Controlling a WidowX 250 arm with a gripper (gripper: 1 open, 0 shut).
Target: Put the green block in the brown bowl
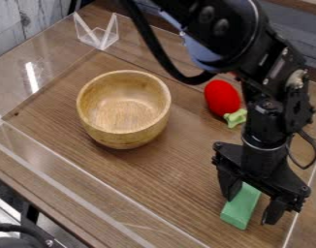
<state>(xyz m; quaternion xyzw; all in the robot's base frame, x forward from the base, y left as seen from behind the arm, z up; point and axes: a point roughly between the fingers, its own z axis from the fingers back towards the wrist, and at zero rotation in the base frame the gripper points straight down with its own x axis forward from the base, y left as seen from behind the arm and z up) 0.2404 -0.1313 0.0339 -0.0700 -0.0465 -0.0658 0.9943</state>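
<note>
Reaching: pincer (261, 199) wide open, straddling block (243, 206) on table (147, 184), lower right.
Left: grip, carry to empty bowl (123, 108).

green block (242, 208) right of brown bowl (123, 108)

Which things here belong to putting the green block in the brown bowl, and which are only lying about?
For the job:
- green block
- brown bowl
- gripper, open astride the block

Only lying about:
- red strawberry toy
- clear plastic stand
</note>
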